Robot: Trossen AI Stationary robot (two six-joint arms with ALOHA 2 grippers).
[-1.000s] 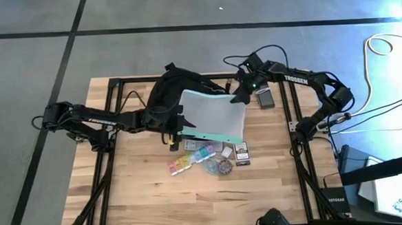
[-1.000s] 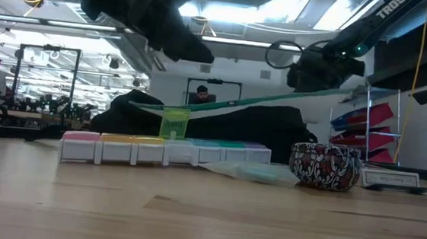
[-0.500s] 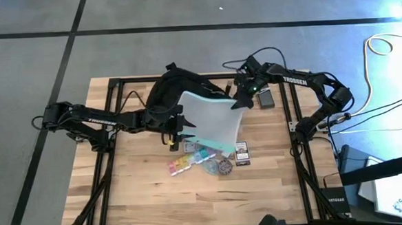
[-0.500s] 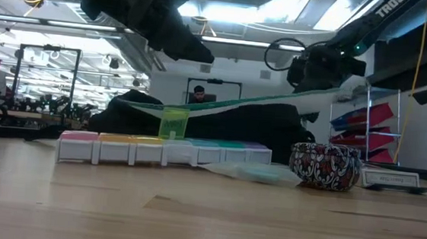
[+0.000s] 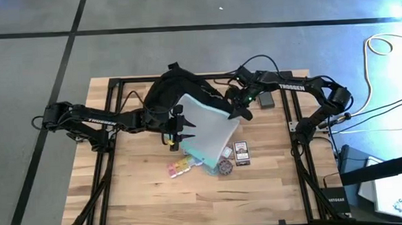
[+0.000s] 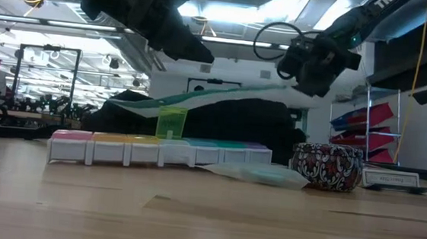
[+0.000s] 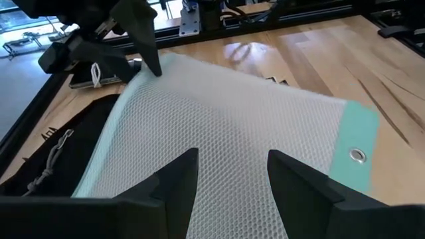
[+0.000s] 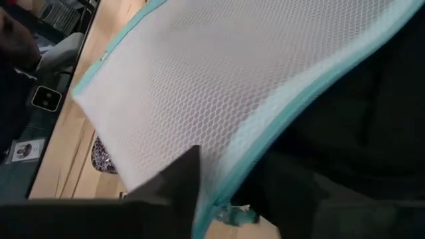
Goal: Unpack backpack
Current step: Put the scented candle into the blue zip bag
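The black backpack [image 5: 171, 90] lies at the table's far middle. A translucent mesh pouch with teal edges [image 5: 207, 126] slants from it toward the near side; a yellow-green lid stands open on the pill organizer. My right gripper [image 5: 237, 113] is closing on the pouch's far right corner. My left gripper [image 5: 177, 136] stands open at the pouch's left edge; in the low view its fingers [image 6: 192, 49] hang clear above the pouch [image 6: 200, 99]. My right gripper has the pouch's teal zip edge [image 8: 232, 186] at its far right corner [image 7: 143, 74] between its two fingers. The fingers slant down from the table's far right. That corner is lifted, and the pouch slopes down from it toward the pill organizer.
In front of the pouch lie a many-coloured pill organizer [image 5: 180, 167], a patterned round tin [image 5: 224, 167] and a small card box [image 5: 241, 152]. A dark flat thing [image 5: 264, 99] lies at the far right. Bare wood [image 5: 192, 202] runs along the near edge.
My right gripper has moved toward the table's near left and rolled, taking the pouch's corner with it. The pouch has swung about, its teal near edge now slanting over the pill organizer, which has slid a little to the left.
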